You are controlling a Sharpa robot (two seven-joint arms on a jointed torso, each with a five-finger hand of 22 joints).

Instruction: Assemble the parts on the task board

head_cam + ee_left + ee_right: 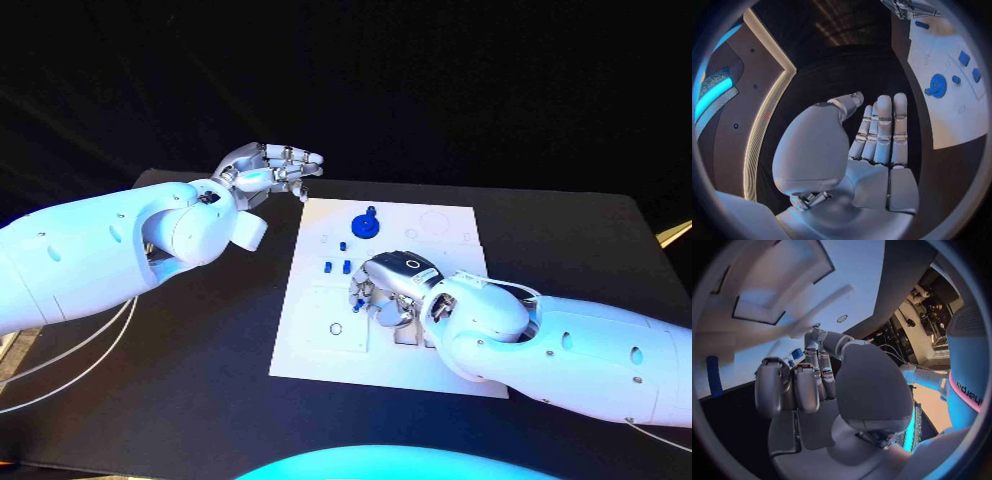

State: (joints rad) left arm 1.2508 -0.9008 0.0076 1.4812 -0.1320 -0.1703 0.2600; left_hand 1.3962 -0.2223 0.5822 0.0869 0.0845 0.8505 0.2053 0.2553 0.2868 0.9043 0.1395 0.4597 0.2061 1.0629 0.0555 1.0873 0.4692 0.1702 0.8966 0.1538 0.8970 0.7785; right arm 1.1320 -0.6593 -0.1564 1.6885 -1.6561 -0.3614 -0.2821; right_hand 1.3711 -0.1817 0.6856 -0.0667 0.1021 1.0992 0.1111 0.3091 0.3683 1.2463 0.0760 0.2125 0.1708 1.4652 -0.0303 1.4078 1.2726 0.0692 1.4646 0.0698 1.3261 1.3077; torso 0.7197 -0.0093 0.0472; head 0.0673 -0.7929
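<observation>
Right hand (387, 290) on the task board (440, 225), left hand (268, 170) beside it over the table (202, 380)

The right hand lies over the middle of the white board with fingers (795, 387) curled down; I cannot tell if they pinch anything. The left hand is off the board's far left corner, fingers (882, 130) straight and pressed together, holding nothing. A round blue part with a knob (366, 224) stands on the far half of the board, small blue pieces (336, 256) near it
</observation>
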